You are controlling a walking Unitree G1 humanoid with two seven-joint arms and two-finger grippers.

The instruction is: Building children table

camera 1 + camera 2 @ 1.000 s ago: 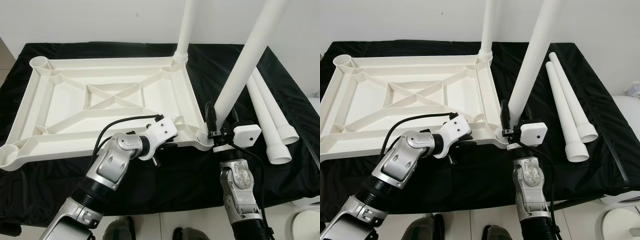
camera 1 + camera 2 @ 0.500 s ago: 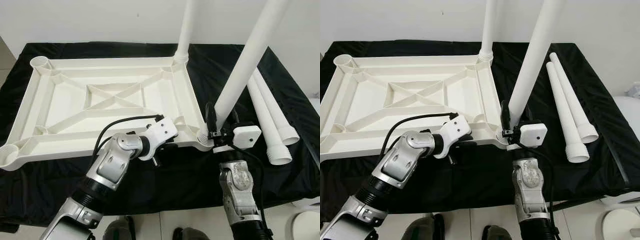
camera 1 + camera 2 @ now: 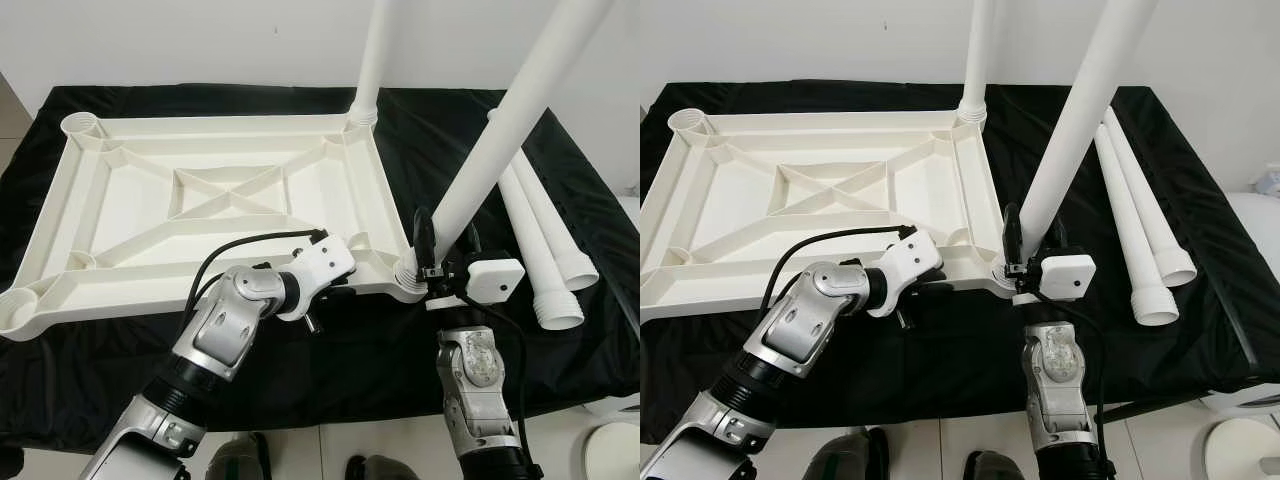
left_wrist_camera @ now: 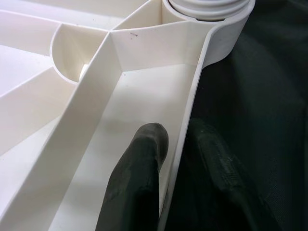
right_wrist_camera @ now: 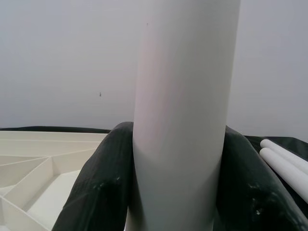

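Between the two black fingers (image 5: 103, 185) of the right gripper (image 3: 443, 243), clamped just above the near right corner socket of the upturned white tabletop (image 3: 215, 205), a white table leg (image 3: 510, 125), long axis leaning up and away to the right. Beside it to the left, pinched by the left gripper (image 4: 180, 144) with one finger inside and one outside, the tabletop's near rim. Beyond, upright in the far right corner, a second leg (image 3: 372, 60); right of the clamped leg, flat on the black cloth (image 3: 585, 190), two spare legs (image 3: 545, 240) running near to far.
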